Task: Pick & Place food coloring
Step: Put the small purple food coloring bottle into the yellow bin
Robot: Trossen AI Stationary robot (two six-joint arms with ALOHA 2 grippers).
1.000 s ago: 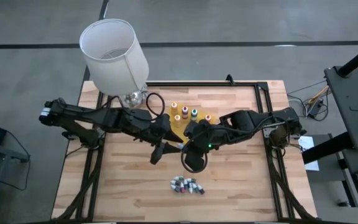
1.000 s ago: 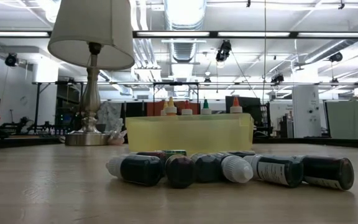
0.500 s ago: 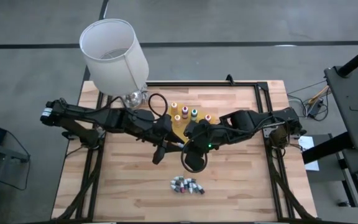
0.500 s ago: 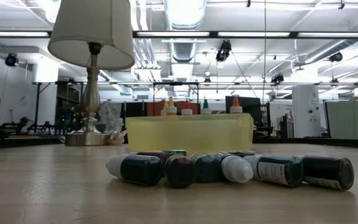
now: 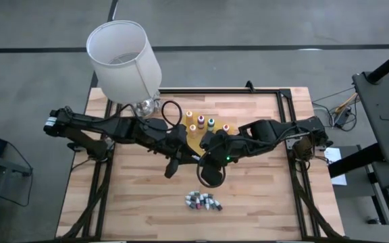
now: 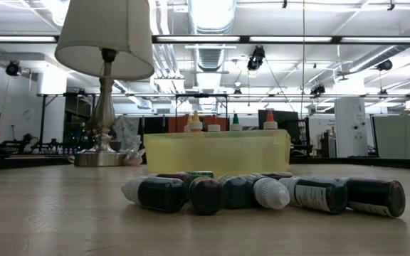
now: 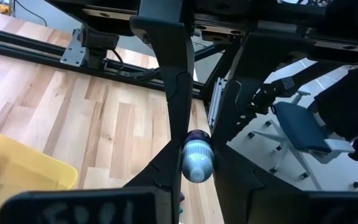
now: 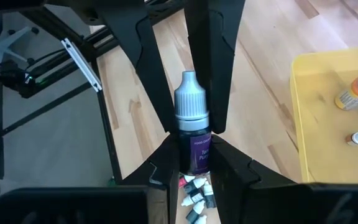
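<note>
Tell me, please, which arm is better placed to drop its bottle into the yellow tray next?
Probably the left: its claw has just shut on a purple bottle, held tilted high above the table near the yellow tray.

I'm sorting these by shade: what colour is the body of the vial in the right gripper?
Dark purple, with a pale grey cap; the vial shows best in the right wrist view, pinched in the right gripper.

A wooden table (image 5: 140, 196) with a black frame stood on a grey floor. At its far left corner stood a lamp (image 5: 125, 59) with a white shade and a metal base. A yellow plastic tray (image 6: 217, 151) sat near the table's middle, toward the far side. An office chair (image 7: 303, 134) with a blue seat stood on the floor beyond the table's edge.
</note>
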